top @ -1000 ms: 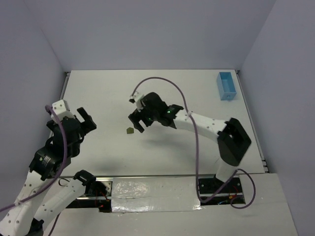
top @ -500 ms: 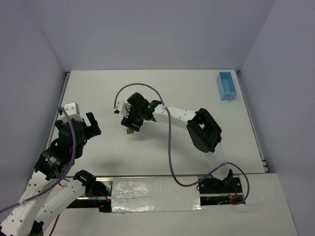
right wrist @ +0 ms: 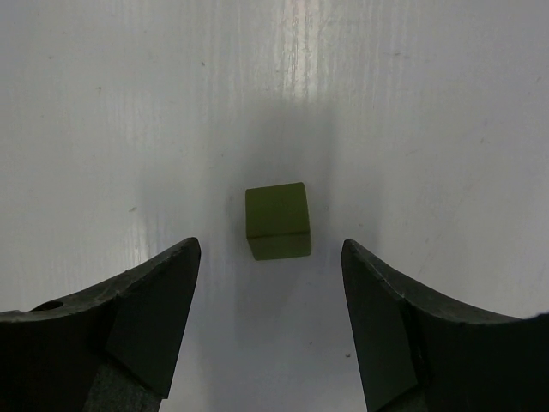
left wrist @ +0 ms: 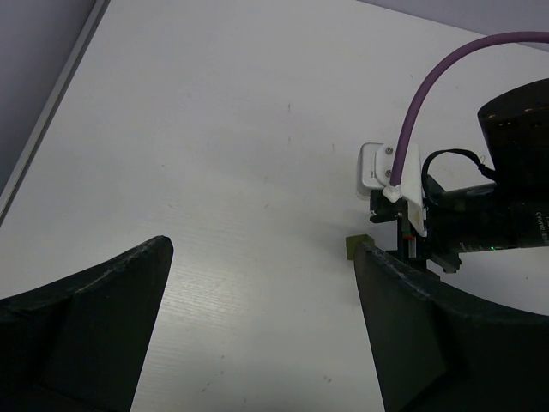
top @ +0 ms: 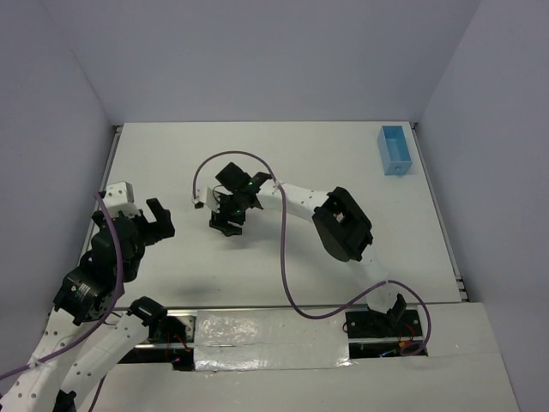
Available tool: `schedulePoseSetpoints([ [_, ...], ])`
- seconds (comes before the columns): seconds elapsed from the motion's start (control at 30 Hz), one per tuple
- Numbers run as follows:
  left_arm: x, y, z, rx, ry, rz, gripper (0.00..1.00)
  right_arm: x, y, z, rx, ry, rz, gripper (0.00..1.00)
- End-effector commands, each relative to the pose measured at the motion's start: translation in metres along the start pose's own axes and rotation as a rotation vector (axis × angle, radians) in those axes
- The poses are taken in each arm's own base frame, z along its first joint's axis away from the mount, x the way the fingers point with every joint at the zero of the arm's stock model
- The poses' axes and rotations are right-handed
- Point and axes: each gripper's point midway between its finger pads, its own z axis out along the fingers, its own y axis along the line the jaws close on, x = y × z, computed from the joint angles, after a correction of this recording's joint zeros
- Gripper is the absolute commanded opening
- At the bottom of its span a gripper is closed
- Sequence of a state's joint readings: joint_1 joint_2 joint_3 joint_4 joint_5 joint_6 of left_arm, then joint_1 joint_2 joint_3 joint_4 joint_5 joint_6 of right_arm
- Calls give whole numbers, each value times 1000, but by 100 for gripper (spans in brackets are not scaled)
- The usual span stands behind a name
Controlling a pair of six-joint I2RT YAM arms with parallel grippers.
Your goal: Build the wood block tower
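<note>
One olive green wood block lies on the white table, just ahead of and between the fingertips of my right gripper, which is open and not touching it. In the top view the right gripper points down at mid-table and hides the block. The block's corner also shows in the left wrist view, beside the right arm's wrist. My left gripper is open and empty, and in the top view it is to the left of the block. No tower and no other blocks are in view.
A light blue box stands at the far right of the table. The right arm's purple cable loops above the block area. Grey walls close in the table on three sides.
My right arm has swung left and come down over the green block, which was visible in the top view before. My left arm has shifted slightly.
</note>
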State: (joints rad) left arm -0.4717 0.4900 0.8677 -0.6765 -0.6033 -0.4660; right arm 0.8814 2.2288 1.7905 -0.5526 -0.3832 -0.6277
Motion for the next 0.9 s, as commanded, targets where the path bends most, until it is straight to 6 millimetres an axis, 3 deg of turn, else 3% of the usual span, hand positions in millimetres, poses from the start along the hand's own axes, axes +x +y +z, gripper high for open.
schedulePoseSetpoints([
  [0.0, -9, -5, 0, 31, -37, 4, 99, -5, 2, 3, -34, -7, -48, 74],
  [0.4, -8, -10, 0, 58, -31, 10, 100, 5, -10, 8, 4, 6, -54, 71],
  [0.67, -9, -10, -2, 68, -36, 7, 99, 3, -11, 11, 4, -15, -58, 67],
  [0.87, -9, -11, -2, 75, -36, 9, 99, 4, -16, 15, 16, -5, -65, 59],
])
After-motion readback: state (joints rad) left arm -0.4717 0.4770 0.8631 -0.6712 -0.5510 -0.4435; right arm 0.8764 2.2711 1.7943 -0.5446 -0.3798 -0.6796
